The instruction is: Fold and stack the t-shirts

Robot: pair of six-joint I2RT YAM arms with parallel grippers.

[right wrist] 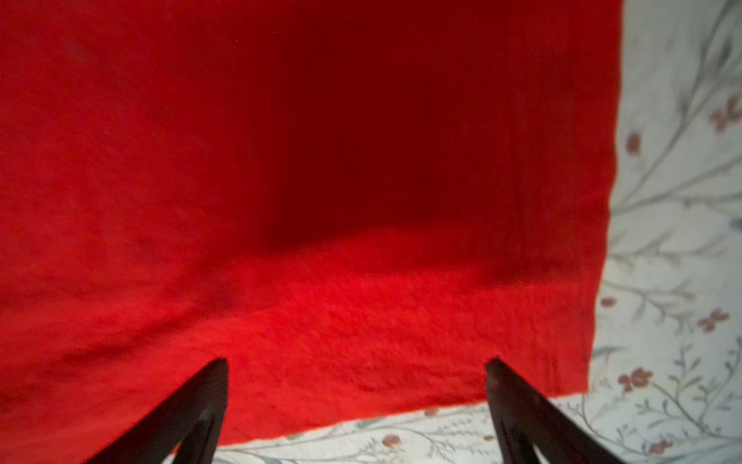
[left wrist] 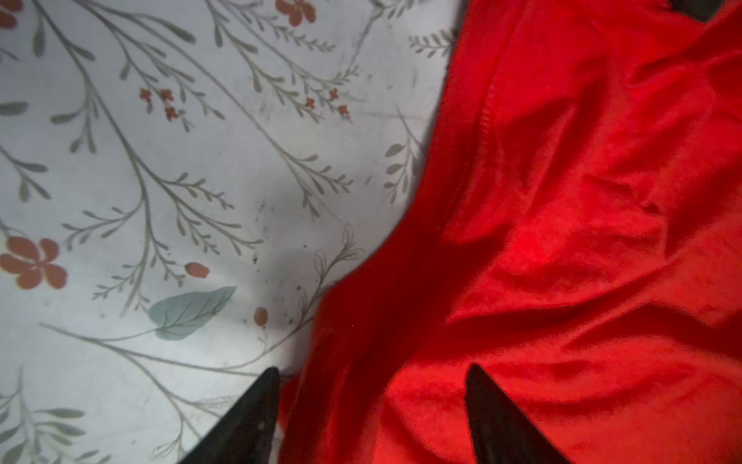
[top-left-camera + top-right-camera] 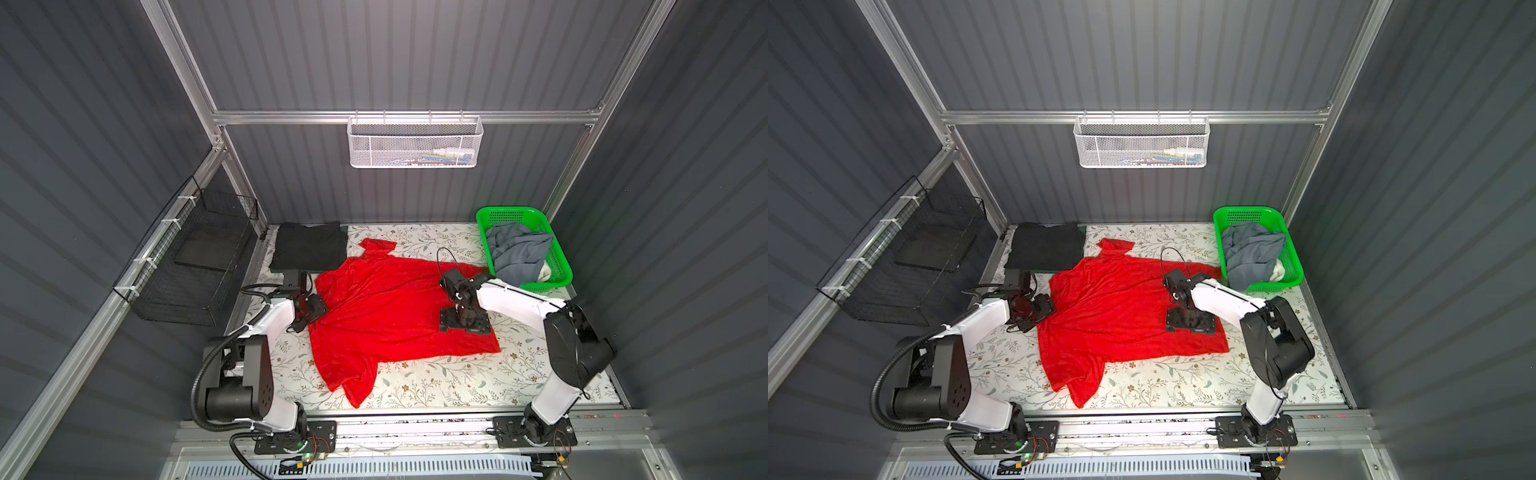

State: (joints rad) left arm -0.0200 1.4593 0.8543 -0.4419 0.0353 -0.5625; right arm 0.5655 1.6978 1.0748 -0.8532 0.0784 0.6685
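A bright red t-shirt (image 3: 386, 316) (image 3: 1117, 316) lies spread and wrinkled on the floral table, one sleeve trailing toward the front edge. My left gripper (image 3: 311, 309) (image 2: 373, 368) is low at the shirt's left edge. Its jaws are open, with the cloth's edge lying between the fingertips (image 2: 257, 413). My right gripper (image 3: 465, 324) (image 1: 356, 361) hovers open over the shirt's right part near the hem, holding nothing. Folded black t-shirts (image 3: 309, 249) (image 3: 1044, 247) sit stacked at the back left. A slate grey-blue t-shirt (image 3: 517, 253) (image 3: 1252, 253) is bunched in the basket.
The green plastic basket (image 3: 484, 232) stands at the back right corner. A white mesh basket (image 3: 415, 143) hangs on the back wall, and a black wire basket (image 3: 195, 257) on the left wall. Bare floral table (image 3: 436, 386) shows in front of the red shirt.
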